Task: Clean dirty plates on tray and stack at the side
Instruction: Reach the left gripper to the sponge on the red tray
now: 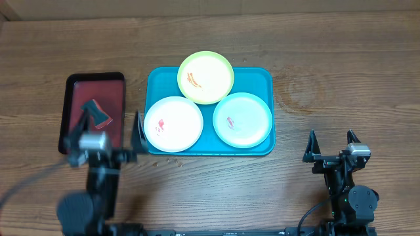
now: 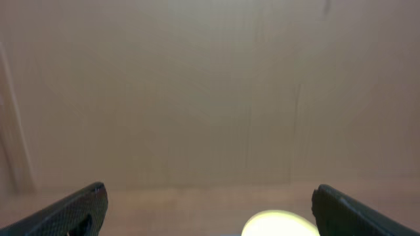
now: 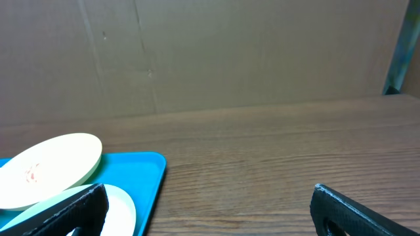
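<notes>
No cleaning is judged done: the yellow plate (image 1: 205,77) at 12 o'clock, white plate (image 1: 173,124) at 8 and mint plate (image 1: 242,119) at 4 are left smeared on the tray (image 1: 264,78), with left tool (image 1: 110,128) and right tool (image 1: 331,140) held apart, empty.

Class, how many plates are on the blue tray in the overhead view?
3. The yellow-green plate overlaps the far rim of the tray; the white plate sits front left; the mint plate front right. None looks hidden.
</notes>
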